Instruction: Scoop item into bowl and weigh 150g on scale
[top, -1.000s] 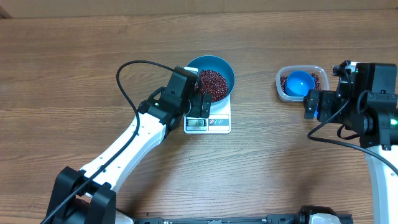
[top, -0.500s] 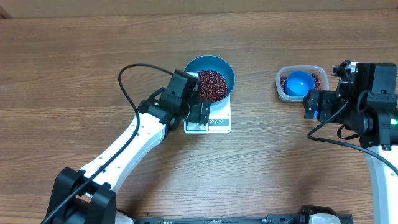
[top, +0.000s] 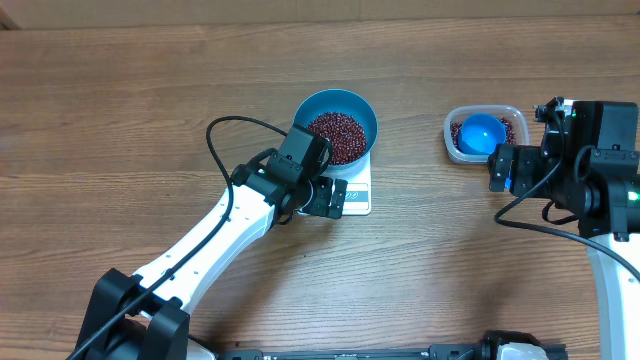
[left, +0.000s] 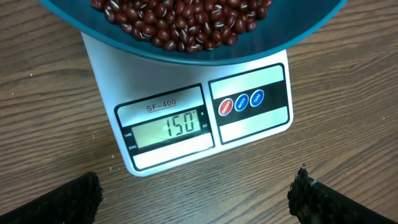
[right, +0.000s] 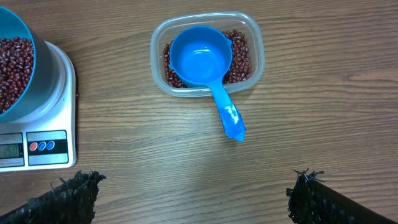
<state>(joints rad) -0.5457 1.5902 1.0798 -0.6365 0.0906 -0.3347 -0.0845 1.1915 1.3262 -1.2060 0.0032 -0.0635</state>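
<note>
Left wrist view looks down on the scale (left: 205, 121), display reading 150, with the blue bowl (left: 286, 34) of beans (left: 180, 22) sitting on it. The left gripper (left: 196, 202) hangs over the scale's front edge, jaws wide and empty. Right of the scale, a container (right: 249, 37) holds a scoop (right: 202, 56); the right gripper (right: 196, 199) hovers there, spread open.

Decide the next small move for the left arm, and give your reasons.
Probably hold the left gripper still over the scale, touching nothing. The display reads 150 with the beans in the bowl on it, the scoop lies in the container, and its jaws stand open, empty.
</note>
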